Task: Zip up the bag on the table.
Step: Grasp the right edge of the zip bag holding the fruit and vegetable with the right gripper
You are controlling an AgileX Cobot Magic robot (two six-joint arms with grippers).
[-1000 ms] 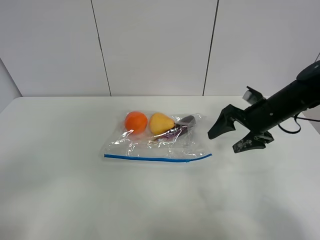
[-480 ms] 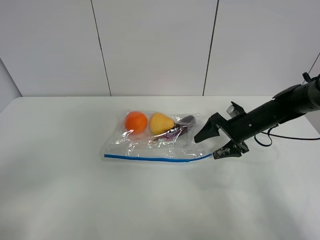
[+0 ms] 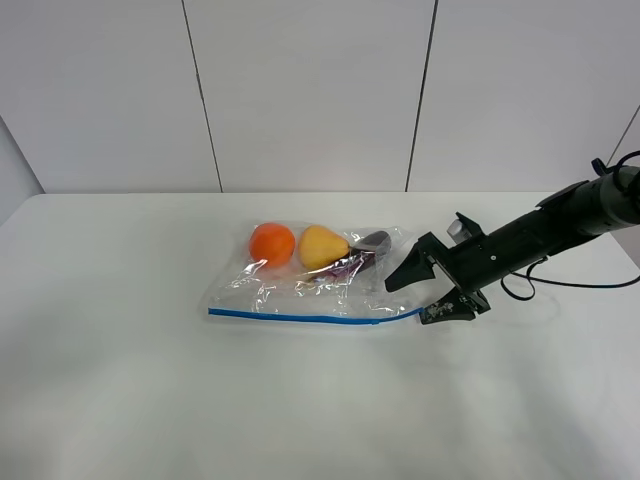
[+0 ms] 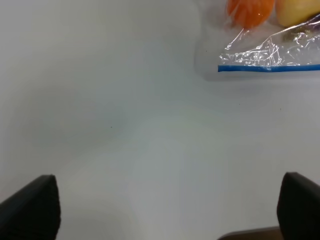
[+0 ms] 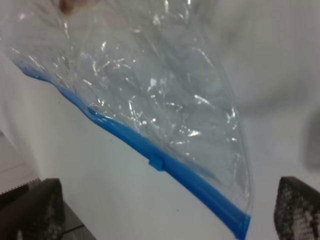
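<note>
Plastic zip bag (image 3: pixel 300 288), clear and crinkly, lies on the white table (image 3: pixel 120 380): likely light, limp, slippery. The right gripper (image 3: pixel 408 303) gapes beside the end of its blue strip (image 3: pixel 310 319), where I'd pinch.

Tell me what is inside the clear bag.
Inside the bag: an orange, a yellow pear and a purple eggplant, partly hidden by crinkled plastic. Anything beneath them is covered.
</note>
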